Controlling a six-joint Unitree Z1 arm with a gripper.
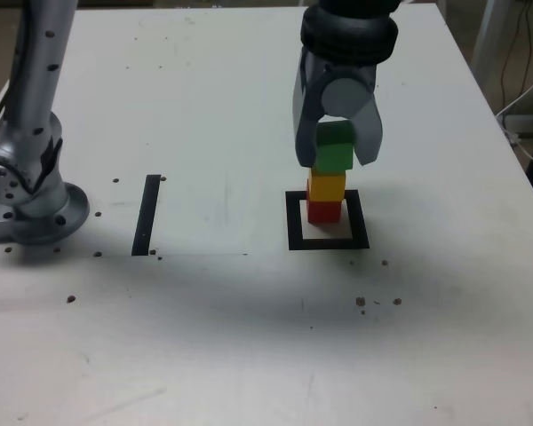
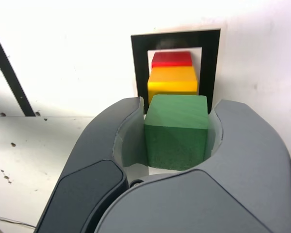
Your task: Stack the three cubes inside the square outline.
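In the exterior view, the near part of the white table (image 1: 249, 355) is bare apart from a few small dark specks scattered across the lower half of the frame. Farther in, at centre-left, a straight black strip (image 1: 147, 215) lies on the table, and at the far left edge stands the arm's grey base (image 1: 27, 191).

Right of centre sits the square outline (image 1: 327, 221), a black tape frame with a white inside. The red cube (image 1: 323, 210) rests inside it, toward its far edge. The yellow cube (image 1: 326, 186) sits directly on the red one. The green cube (image 1: 335, 149) is uppermost, at or just above the yellow cube's top; whether the two touch cannot be told.

The gripper (image 1: 336, 151) comes down from the upper centre of the frame, and its two grey jaws pinch the green cube from either side.

The wrist view shows the same grip: the green cube (image 2: 176, 131) is clamped between the gripper (image 2: 177, 133) jaws, with the yellow cube (image 2: 172, 82), the red cube (image 2: 171, 58) and the square outline (image 2: 139, 68) beyond it.
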